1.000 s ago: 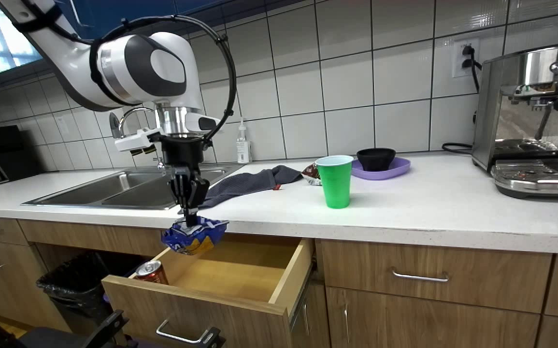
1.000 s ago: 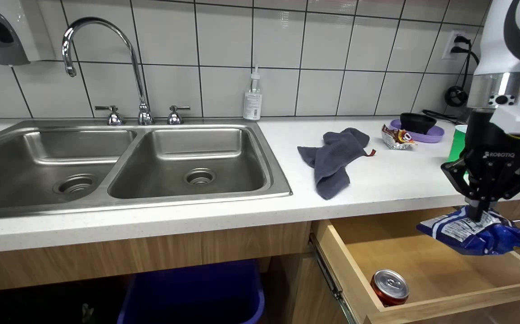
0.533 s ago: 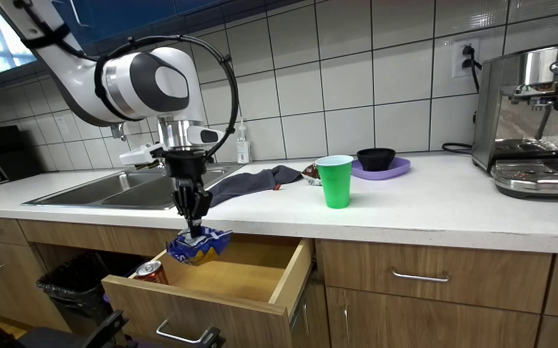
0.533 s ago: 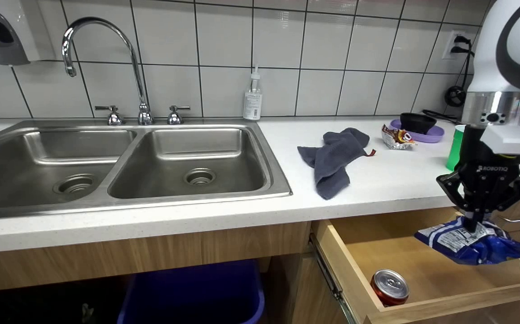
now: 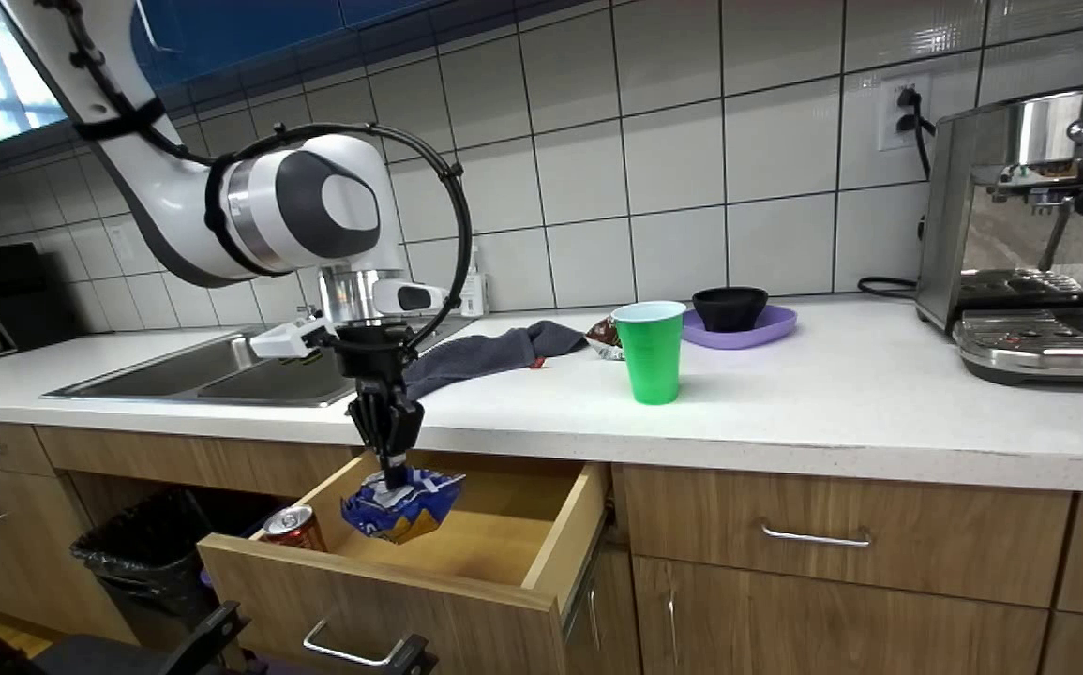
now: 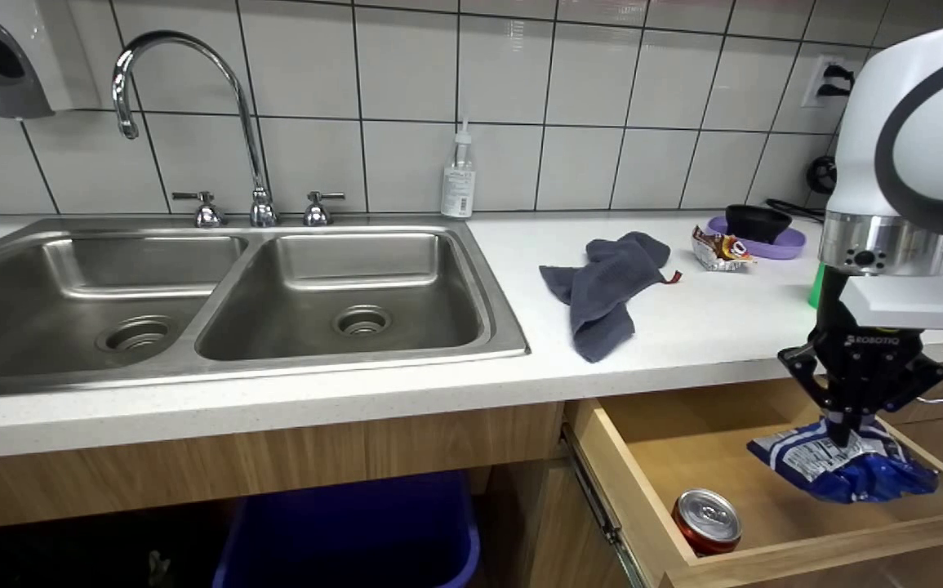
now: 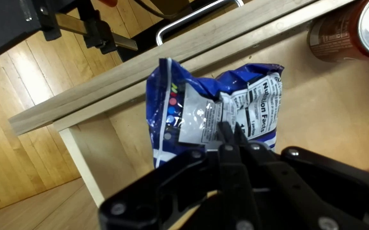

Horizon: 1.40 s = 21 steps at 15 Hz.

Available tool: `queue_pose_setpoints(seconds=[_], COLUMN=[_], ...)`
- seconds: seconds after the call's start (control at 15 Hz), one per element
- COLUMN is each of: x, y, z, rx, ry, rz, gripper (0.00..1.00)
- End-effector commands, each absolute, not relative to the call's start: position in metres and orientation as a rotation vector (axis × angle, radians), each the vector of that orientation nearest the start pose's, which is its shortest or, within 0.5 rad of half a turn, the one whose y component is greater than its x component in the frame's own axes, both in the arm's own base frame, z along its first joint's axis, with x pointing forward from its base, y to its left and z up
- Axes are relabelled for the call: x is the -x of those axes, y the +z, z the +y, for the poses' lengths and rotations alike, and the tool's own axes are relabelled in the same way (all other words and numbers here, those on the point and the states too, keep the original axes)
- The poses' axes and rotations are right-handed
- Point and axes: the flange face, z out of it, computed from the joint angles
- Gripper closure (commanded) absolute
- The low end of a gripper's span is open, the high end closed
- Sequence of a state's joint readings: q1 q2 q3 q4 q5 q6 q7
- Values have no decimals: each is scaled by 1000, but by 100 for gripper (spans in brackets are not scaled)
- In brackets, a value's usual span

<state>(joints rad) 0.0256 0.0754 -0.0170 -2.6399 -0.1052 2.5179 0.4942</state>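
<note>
My gripper (image 5: 396,476) is shut on a crumpled blue snack bag (image 5: 400,517), pinched near its middle. In an exterior view the bag (image 6: 863,478) hangs level with the upper part of an open wooden drawer (image 6: 847,545). In the wrist view both fingertips (image 7: 234,131) sit close together on the bag (image 7: 195,118), whose white nutrition label faces the camera. The drawer's front edge (image 7: 107,92) lies beyond it. A red can with a silver top (image 6: 706,523) stands in the drawer's front corner, apart from the bag. I cannot tell whether the bag touches the drawer bottom.
The counter (image 5: 832,412) above the drawer holds a green cup (image 5: 651,361), a grey towel (image 6: 606,286), a snack wrapper (image 6: 718,251), a purple plate (image 5: 766,328) with a black bowl (image 5: 730,307), and an espresso machine (image 5: 1038,234). A sink (image 6: 218,327) and a black-lined bin (image 5: 147,544) are nearby.
The arm and gripper have moved down with the bag, lowering it into the drawer opening. The bag has also shifted slightly sideways. The drawer, can and counter things have not moved.
</note>
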Motion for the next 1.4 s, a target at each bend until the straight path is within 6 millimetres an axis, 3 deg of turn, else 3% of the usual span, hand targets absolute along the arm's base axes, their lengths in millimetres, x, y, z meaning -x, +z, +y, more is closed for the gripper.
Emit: queue_pose_setpoints(seconds=[0.0, 0.8, 0.87, 0.93, 1.33], x=[-413, -428, -428, -428, -427], y=[191, 170, 170, 170, 190], z=[1, 3, 5, 6, 9], rx=[3183, 3186, 3194, 3196, 3197], ry=[288, 320, 332, 331, 311], rz=[699, 755, 740, 732, 692], gripper=[100, 100, 74, 73, 30])
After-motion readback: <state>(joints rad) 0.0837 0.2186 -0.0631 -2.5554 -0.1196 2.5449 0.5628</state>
